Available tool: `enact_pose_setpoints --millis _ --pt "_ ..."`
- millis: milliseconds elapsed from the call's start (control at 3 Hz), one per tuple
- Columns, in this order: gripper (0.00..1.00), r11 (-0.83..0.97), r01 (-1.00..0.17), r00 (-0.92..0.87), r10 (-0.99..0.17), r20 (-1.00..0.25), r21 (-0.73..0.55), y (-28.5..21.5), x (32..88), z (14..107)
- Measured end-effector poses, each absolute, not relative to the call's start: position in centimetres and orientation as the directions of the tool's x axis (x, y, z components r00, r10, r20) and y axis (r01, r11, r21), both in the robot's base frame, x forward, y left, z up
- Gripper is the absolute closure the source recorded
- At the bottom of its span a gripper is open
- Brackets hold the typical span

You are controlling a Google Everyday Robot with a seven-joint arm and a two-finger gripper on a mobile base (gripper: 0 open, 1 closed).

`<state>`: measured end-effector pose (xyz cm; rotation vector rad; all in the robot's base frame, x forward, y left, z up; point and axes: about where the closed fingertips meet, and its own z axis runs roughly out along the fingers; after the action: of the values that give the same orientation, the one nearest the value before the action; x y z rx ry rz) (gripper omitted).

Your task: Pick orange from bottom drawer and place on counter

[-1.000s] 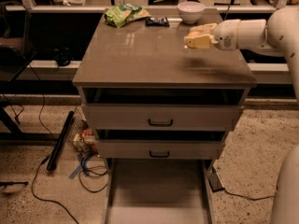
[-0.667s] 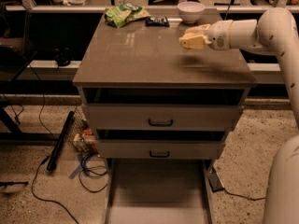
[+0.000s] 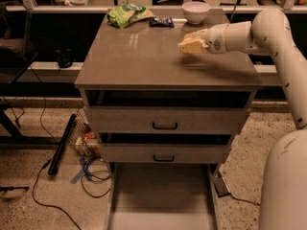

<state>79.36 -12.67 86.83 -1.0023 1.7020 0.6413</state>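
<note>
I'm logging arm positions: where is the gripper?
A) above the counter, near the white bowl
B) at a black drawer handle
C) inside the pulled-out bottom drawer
A: the gripper hangs over the right side of the counter, just camera-side of the white bowl and far above the bottom drawer.

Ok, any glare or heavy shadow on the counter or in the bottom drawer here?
Camera view: a pale glare patch sits on the counter behind its middle; the gripper, above the counter's right rear, throws a soft shadow just in front of it; the bottom drawer is dim toward the back and lighter at the front.
</note>
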Motion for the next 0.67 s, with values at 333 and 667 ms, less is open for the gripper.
enact_pose_setpoints --millis 333,667 --pt "0.82 0.5 -0.865 -0.136 -0.327 -0.935 -0.049 -12.0 79.67 86.31" --pt "0.59 0.496 -0.867 -0.137 -0.338 -0.931 -0.053 -11.72 79.89 86.1"
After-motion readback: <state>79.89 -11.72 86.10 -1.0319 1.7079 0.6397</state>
